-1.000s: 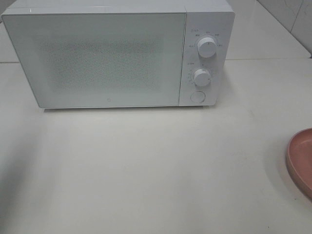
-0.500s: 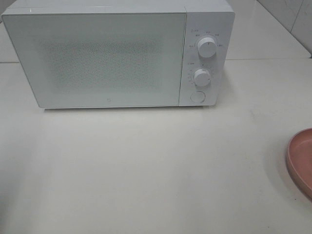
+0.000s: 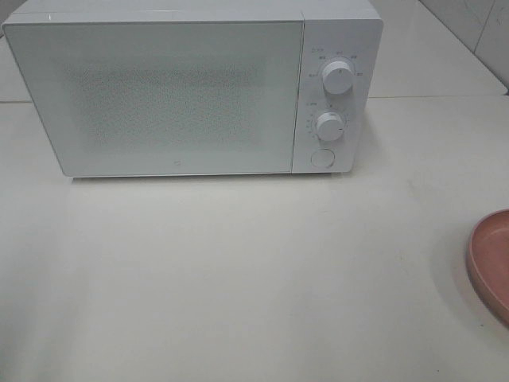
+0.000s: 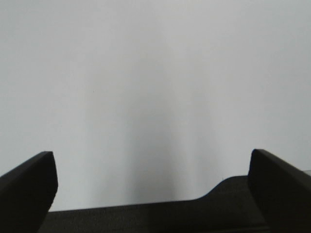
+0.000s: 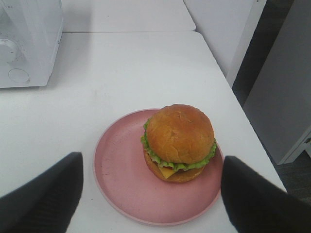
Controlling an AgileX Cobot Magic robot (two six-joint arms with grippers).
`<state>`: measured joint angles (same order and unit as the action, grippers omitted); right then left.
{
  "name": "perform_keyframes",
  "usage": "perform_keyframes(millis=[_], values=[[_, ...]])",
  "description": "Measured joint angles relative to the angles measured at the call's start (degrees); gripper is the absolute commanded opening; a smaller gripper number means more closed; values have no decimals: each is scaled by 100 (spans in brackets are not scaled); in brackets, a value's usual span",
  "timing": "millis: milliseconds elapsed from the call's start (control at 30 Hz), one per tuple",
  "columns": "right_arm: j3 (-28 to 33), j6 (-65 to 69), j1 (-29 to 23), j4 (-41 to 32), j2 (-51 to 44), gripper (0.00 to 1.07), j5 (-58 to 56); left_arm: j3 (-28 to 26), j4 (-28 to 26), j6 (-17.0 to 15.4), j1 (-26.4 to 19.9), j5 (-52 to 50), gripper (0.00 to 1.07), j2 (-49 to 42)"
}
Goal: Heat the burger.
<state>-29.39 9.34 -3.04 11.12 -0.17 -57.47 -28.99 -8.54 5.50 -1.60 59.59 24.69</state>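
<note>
The left gripper (image 4: pixel 150 194) stands spread wide with nothing between its dark fingers; its wrist view gives only a blank pale surface, so I cannot tell how near it hangs to the white box-shaped microwave (image 3: pixel 191 87).

That microwave sits shut at the back of the white tabletop (image 3: pixel 238 270), its speckled glass door (image 3: pixel 159 95) closed and two round white dials (image 3: pixel 338 78) above a round button (image 3: pixel 321 157) on its right-hand panel. With the door closed, any attempt to bring food in would meet glass; the door has to be opened first, and a pull on a light appliance could drag the whole box forward.

Well to the right of the microwave, near the table's edge, rests the shallow round pink plate (image 5: pixel 121 184). The round golden-bunned burger (image 5: pixel 179 141) with its green lettuce frill sits on it, off-centre. The right gripper (image 5: pixel 151 194) hangs above the plate, released, fingers straddling it and gripping nothing. A squeeze on the glossy bun could slip or shear the layers apart, and a nudge could push the plate off the nearby edge.
</note>
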Motion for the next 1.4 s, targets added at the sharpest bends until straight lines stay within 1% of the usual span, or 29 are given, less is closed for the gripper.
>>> perform_keyframes(millis=[33,100,167,200,267,300,333,367,433,467,500,567,1400], values=[[0,0,0,0,0,76,0,0,0,0,0,0,100,0],[0,0,0,0,0,76,0,0,-6,0,0,0,100,-430],[0,0,0,0,0,76,0,6,-6,0,0,0,100,-561],[0,0,0,0,0,76,0,6,-6,0,0,-6,100,-900],[0,0,0,0,0,76,0,6,-6,0,0,-6,100,-1066],[0,0,0,0,0,76,0,6,-6,0,0,-6,100,-1398],[0,0,0,0,0,76,0,6,-6,0,0,-6,100,-1398],[0,0,0,0,0,76,0,6,-6,0,0,-6,100,-1679],[0,0,0,0,0,76,0,6,-6,0,0,-6,100,-1799],[0,0,0,0,0,76,0,6,-6,0,0,-6,100,-2080],[0,0,0,0,0,76,0,6,-6,0,0,-6,100,-2080],[0,0,0,0,0,76,0,6,-6,0,0,0,100,-2401],[0,0,0,0,0,76,0,6,-46,0,0,0,100,-2498]])
